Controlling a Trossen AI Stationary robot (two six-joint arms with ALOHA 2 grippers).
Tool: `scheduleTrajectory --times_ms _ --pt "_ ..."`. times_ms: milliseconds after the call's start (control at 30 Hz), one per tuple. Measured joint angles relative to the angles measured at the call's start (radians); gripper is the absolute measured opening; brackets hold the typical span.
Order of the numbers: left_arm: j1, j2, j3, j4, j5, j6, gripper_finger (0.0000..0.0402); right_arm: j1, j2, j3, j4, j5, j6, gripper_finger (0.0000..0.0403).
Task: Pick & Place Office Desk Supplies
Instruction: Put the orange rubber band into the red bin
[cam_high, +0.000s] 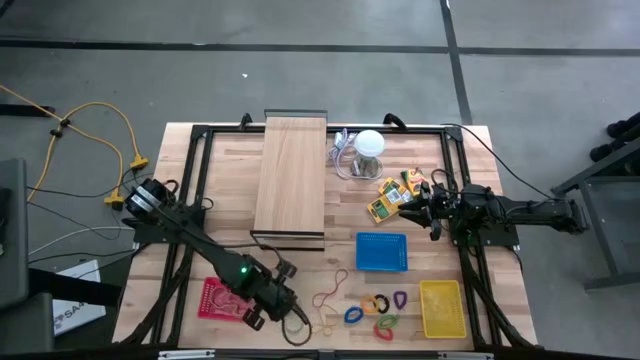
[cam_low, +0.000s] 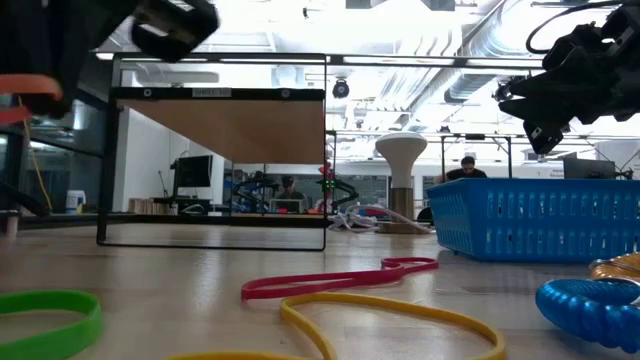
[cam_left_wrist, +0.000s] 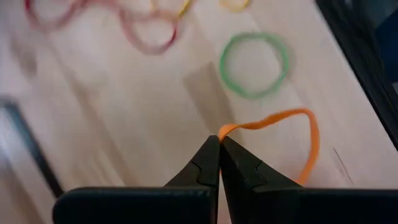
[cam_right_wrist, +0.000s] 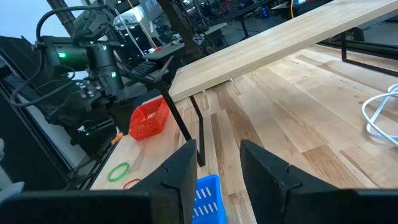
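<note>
The left tool (cam_left_wrist: 219, 163) is pinched tight on an orange band (cam_left_wrist: 292, 134), which hangs from its tips in a loose loop clear of the counter (cam_left_wrist: 124, 124), probably so it can be carried without dragging. Just beyond lies a green band (cam_left_wrist: 254, 65), with red and yellow bands further out. In the high view this tool (cam_high: 262, 310) sits near the red basket (cam_high: 218, 297), which looks like the likely drop spot. The right tool (cam_right_wrist: 214, 163) waits with its fingers spread and nothing between them, hanging above the counter's far side beside the yellow packs (cam_high: 392, 196), just past the blue basket (cam_high: 381, 252), perhaps ready for those.
</note>
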Motion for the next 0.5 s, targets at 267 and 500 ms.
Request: scheduleTrajectory --times_ms 267,500 --pt "-0.065 -0.069 0.0 -0.137 -0.008 -0.261 0.0001 0.0 0.0 0.0 0.0 0.0 0.0 0.0111" --pt "-0.151 -0.107 0.0 -0.212 -0.04 -0.566 0.0001 0.0 0.0 0.0 0.0 0.0 0.0 0.0111"
